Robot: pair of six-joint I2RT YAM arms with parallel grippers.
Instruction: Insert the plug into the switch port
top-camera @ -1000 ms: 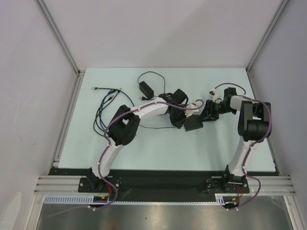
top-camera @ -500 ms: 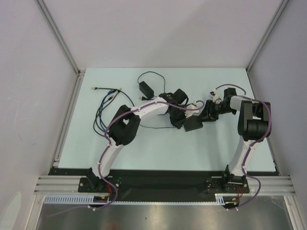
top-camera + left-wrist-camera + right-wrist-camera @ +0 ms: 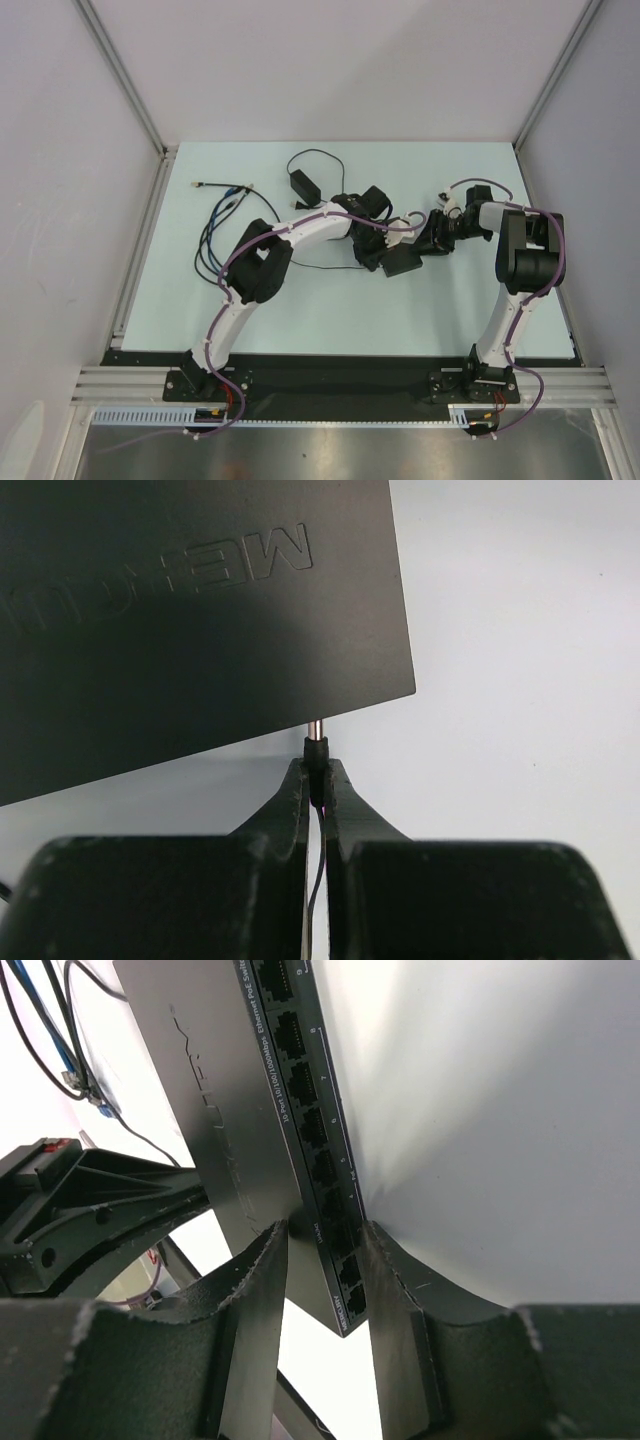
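The switch [image 3: 402,262] is a flat matte-black box held tilted above the table. In the right wrist view my right gripper [image 3: 322,1235] is shut on the switch [image 3: 225,1100], its fingers on the two flat faces beside a row of sockets [image 3: 318,1140]. In the left wrist view my left gripper [image 3: 317,775] is shut on a small black barrel plug [image 3: 316,748] with a metal tip. The tip meets the switch's narrow edge [image 3: 200,610]; how far it is in cannot be seen. A thin black wire runs back between the fingers. In the top view the left gripper [image 3: 385,240] meets the right gripper [image 3: 432,232] at the switch.
A black power adapter brick [image 3: 301,184] with a looped black cord lies at the back of the pale table [image 3: 300,300]. Blue and black network cables [image 3: 215,225] lie at the left. Grey walls and metal rails border the table.
The switch and both grippers have barely moved in the top view. Both grips have stayed shut.
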